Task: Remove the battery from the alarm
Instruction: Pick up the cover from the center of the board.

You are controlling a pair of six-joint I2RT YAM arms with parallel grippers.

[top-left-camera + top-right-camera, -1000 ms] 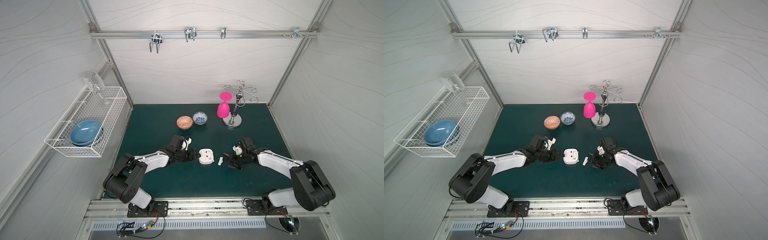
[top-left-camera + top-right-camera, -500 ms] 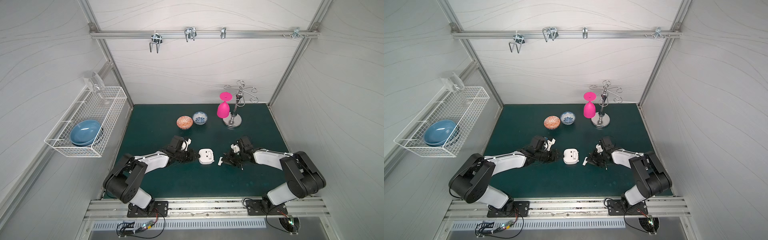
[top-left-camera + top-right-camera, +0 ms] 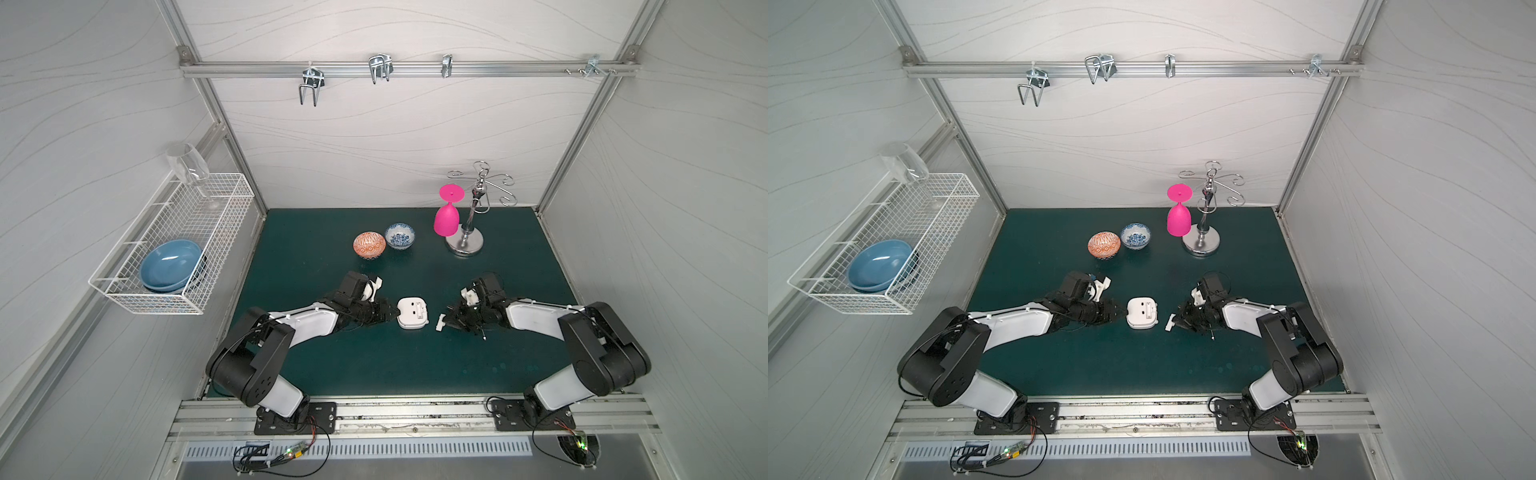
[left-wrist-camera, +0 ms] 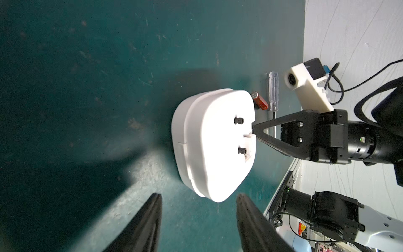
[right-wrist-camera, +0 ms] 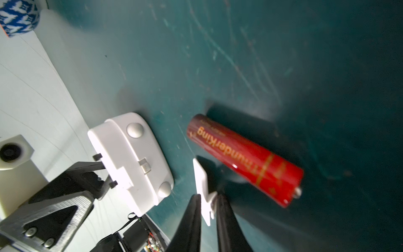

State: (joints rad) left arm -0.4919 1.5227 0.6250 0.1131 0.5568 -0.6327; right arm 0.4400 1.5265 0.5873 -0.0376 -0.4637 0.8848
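Your right claw was nipped narrow on the small white cover, which stuck out past its tips. Just beyond that cover, on the side away from the clock, the red battery lay flat on the green mat, out of the clock and free of both claws. On the claw's other side, close to the cover but apart from it, the white clock lay with its back up. A clear-handled screwdriver lay just beside the battery. Across the clock, your left claw stood with its fingers parted and the clock's near corner right at their tips. You could not tell whether they touched it. Farther off, past both claws toward the back wall, sat an orange bowl and a blue-patterned bowl.
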